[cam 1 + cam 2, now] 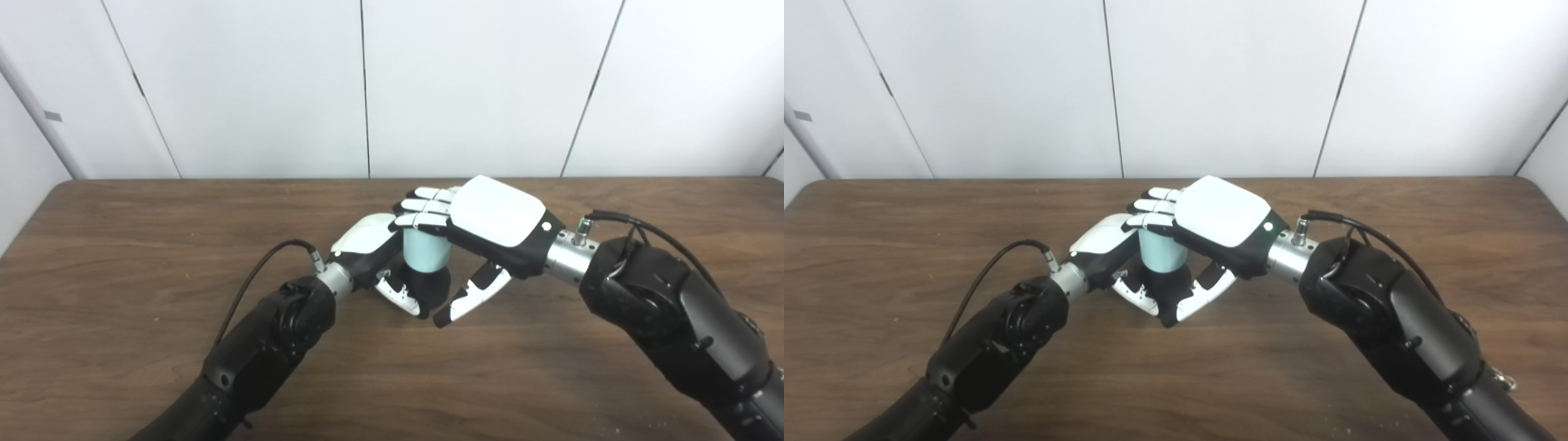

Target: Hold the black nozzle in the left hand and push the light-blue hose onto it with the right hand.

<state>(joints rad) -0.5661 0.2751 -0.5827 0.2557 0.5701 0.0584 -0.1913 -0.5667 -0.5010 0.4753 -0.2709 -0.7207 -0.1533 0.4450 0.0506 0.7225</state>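
Observation:
The light-blue hose (425, 251) stands upright at the table's middle, its lower end seated on the black nozzle (432, 286). My left hand (367, 239) comes in from the left and is wrapped around the nozzle's base, thumb across the front. My right hand (490, 214) lies palm down over the hose's top, its fingers (422, 215) stretched flat across the top. Its thumb (471, 295) hangs down to the right, apart from the hose. The top of the hose and part of the nozzle are hidden by the hands.
The brown wooden table (153, 245) reaches to a white panelled wall behind. A black cable (257, 269) loops off my left wrist, and another (643, 229) off my right wrist. Nothing else lies on the table.

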